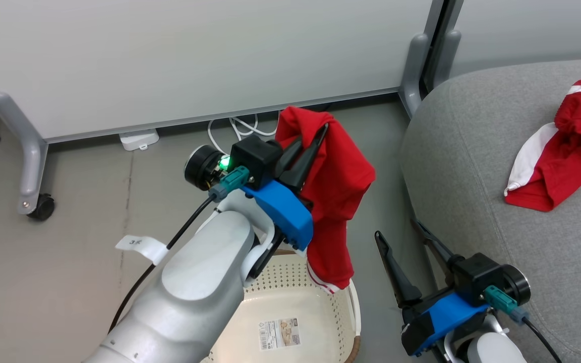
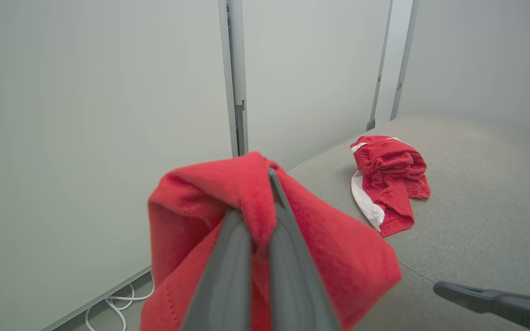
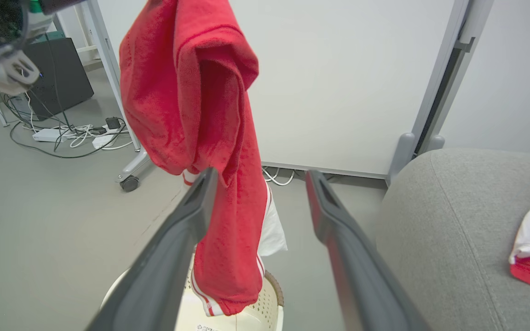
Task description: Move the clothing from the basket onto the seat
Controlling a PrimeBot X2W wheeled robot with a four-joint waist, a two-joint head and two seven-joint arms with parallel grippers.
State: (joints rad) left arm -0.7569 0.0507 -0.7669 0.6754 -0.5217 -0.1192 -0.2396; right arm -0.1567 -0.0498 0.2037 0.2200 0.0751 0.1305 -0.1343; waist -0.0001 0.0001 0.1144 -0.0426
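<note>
L gripper (image 1: 315, 138), fingers clamped on a bunched fold, dangles red garment (image 1: 341, 191) above the basket (image 1: 353, 302) (soft, light, prob. graspable anywhere); R gripper (image 1: 396, 229) hangs open right of basket, 2nd garment (image 1: 573, 151) already on seat (image 1: 472, 151), further right.

We take this for a lab or office space. We note white partition panels (image 1: 194, 60) on castered legs (image 1: 27, 166), loose cables (image 3: 51, 138) across bare grey floor (image 3: 39, 230), a dark computer case (image 3: 65, 76).
</note>
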